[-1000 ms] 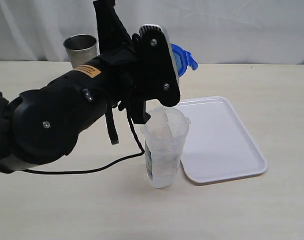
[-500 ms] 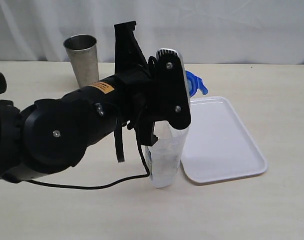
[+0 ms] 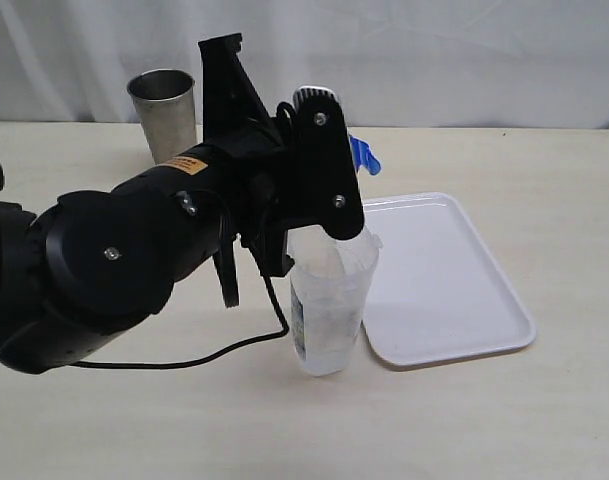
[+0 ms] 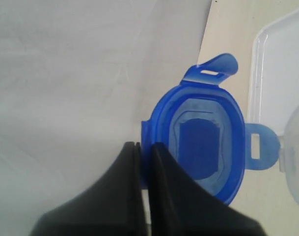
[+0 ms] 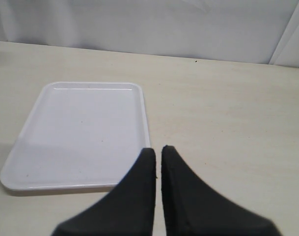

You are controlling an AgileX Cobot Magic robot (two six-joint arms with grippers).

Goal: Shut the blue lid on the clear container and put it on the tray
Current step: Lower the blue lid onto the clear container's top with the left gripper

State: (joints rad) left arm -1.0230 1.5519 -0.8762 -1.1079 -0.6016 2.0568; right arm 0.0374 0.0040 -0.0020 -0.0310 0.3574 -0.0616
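Left tool (image 4: 144, 145) shifted leftward, beige tabletop (image 3: 534, 420), white curtain (image 3: 464, 50)

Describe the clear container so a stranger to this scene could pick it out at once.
Find the white tray on the table. Just off its left edge in the exterior view, below the black arm, stands the clear container. It is see-through plastic with a printed label, open-topped, unlike the grey steel cup at the back.

Black arm (image 3: 104, 260), orange label (image 3: 186, 161), trailing cable (image 3: 154, 367)
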